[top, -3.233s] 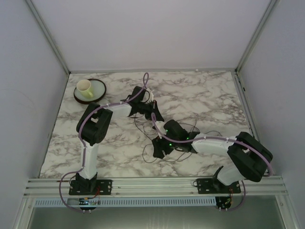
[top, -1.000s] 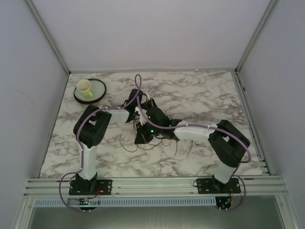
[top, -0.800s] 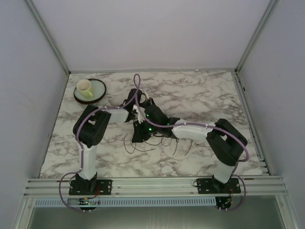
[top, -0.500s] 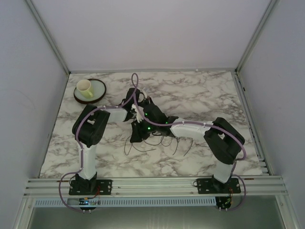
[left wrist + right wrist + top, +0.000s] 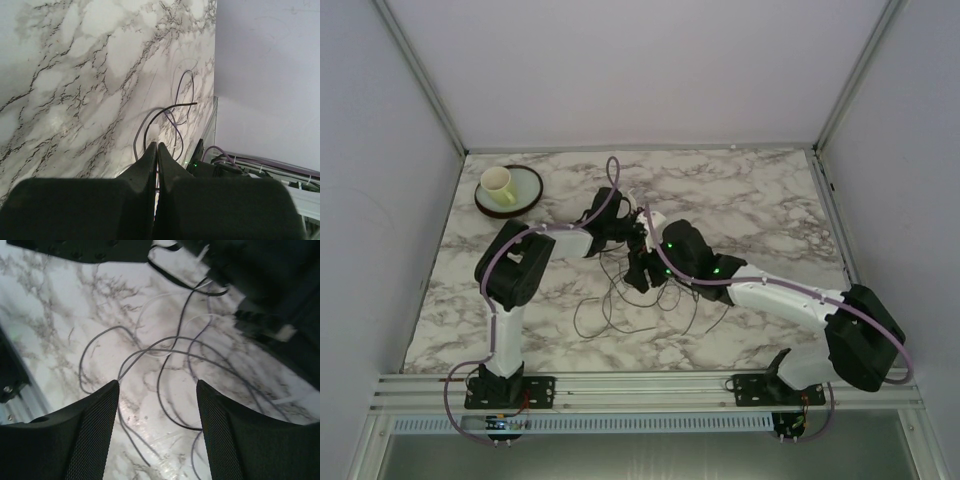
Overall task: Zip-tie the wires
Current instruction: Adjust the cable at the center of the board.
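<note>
1. Robot arms: two, the left arm (image 5: 510, 270) and the right arm (image 5: 790, 295).
2. Grippers: two, the left gripper (image 5: 156, 146) and the right gripper (image 5: 157, 383) (one per arm).
3. Thin dark wires (image 5: 175, 350): one loose bunch; the strands are too tangled to count.
4. Pale cup (image 5: 498, 182): one.
5. Round saucer (image 5: 527, 196): one.
6. Marble-patterned table (image 5: 750, 200): one.

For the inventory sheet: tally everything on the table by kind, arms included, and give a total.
Cup: 1
Plate: 1
Bunch of wires: 1
Robot arms: 2, left arm and right arm
Total: 5
</note>
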Robot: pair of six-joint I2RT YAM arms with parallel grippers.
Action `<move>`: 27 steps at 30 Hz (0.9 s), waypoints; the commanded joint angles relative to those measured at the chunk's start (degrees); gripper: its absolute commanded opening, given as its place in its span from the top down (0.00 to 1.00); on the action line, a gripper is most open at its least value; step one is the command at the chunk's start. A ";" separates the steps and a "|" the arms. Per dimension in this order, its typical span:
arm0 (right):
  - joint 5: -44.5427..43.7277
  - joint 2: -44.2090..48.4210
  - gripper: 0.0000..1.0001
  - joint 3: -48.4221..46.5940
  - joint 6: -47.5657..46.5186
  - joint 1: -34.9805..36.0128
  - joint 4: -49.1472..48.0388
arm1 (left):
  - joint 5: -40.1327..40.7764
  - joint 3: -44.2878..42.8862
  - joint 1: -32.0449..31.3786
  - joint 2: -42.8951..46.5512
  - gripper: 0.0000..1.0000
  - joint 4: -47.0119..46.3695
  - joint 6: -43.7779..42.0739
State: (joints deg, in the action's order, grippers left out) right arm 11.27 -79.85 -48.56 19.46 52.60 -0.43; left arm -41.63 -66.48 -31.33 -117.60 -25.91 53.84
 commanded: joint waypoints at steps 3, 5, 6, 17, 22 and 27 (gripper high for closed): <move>-6.91 2.62 0.38 2.08 -2.74 -3.05 1.00 | -1.78 -0.96 0.04 1.13 1.00 0.48 -0.90; -7.24 2.47 0.41 2.14 -0.49 -4.17 3.55 | -2.16 -0.64 0.04 1.30 1.00 -0.13 -0.50; -7.06 2.24 0.42 2.13 0.86 -4.39 4.79 | -2.45 -0.63 0.06 1.32 1.00 -0.38 -0.21; -3.71 1.81 0.61 5.93 1.28 -0.48 5.51 | -4.63 -0.51 -0.04 0.38 1.00 -1.08 1.17; 4.58 4.55 0.63 10.44 -1.24 -0.40 -3.45 | -4.56 0.07 0.01 0.35 1.00 -0.47 0.77; 12.87 -1.34 0.68 8.36 -1.60 -0.11 -2.39 | -3.99 -0.01 -0.08 0.28 1.00 -1.53 1.73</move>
State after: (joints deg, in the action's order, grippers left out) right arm 16.19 -77.82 -37.76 19.22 52.01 0.51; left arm -44.95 -66.48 -31.29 -117.60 -25.56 54.70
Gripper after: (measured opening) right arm 0.325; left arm 0.005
